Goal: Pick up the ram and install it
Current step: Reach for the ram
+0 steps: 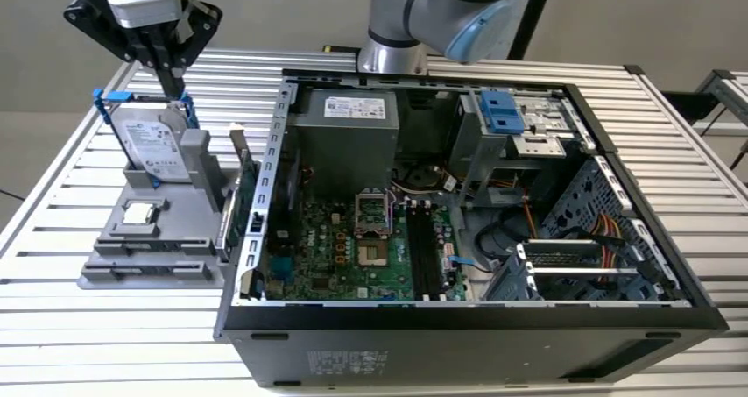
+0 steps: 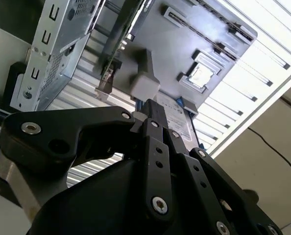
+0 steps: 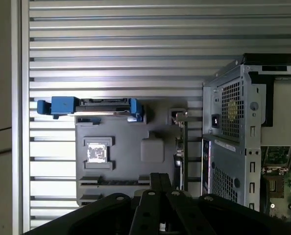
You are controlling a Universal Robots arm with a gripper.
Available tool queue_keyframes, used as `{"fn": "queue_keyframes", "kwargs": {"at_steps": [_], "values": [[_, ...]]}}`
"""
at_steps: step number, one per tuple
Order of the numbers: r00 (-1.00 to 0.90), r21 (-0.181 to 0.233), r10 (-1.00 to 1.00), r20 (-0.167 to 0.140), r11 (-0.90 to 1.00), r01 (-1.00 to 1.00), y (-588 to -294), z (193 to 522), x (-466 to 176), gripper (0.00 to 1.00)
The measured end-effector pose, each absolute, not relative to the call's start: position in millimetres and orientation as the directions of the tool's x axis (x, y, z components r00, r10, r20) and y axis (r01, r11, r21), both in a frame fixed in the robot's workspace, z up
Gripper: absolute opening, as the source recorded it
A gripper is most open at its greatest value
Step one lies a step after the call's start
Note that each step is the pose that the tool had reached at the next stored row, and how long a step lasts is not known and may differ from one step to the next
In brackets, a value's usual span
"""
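Note:
The ram (image 1: 244,185) is a thin dark green stick standing on edge in the grey holder (image 1: 150,258), across the end opposite the hard drive. In the first wrist view the ram (image 3: 180,147) appears edge-on, and in the second wrist view the ram (image 2: 112,61) runs at the upper right. My gripper (image 1: 177,88) hangs over the holder's far end, just above the hard drive (image 1: 154,145) in its blue frame. Its black fingers are shut with nothing between them, as both wrist views confirm: gripper (image 3: 161,177), gripper (image 2: 153,106). It is off to the side of the ram and apart from it.
A small square silver processor chip (image 1: 140,212) lies in a recess of the holder. The open computer case (image 1: 654,195) fills the exterior view's right, with the motherboard (image 1: 345,252) and its long black slots (image 1: 423,250) exposed. The slatted metal table (image 1: 70,327) surrounds both.

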State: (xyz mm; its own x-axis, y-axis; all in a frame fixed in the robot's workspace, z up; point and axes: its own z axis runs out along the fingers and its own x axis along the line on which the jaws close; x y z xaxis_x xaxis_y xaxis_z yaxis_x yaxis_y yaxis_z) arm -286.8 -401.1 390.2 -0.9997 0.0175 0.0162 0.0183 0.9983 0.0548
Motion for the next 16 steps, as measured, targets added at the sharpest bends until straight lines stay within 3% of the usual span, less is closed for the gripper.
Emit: {"fn": "queue_keyframes", "kwargs": {"at_steps": [16], "values": [[-1.000, 0.055, 0.017, 0.016, 0.998, 0.018, -401.2, 390.0, -314.5, 0.00]]}}
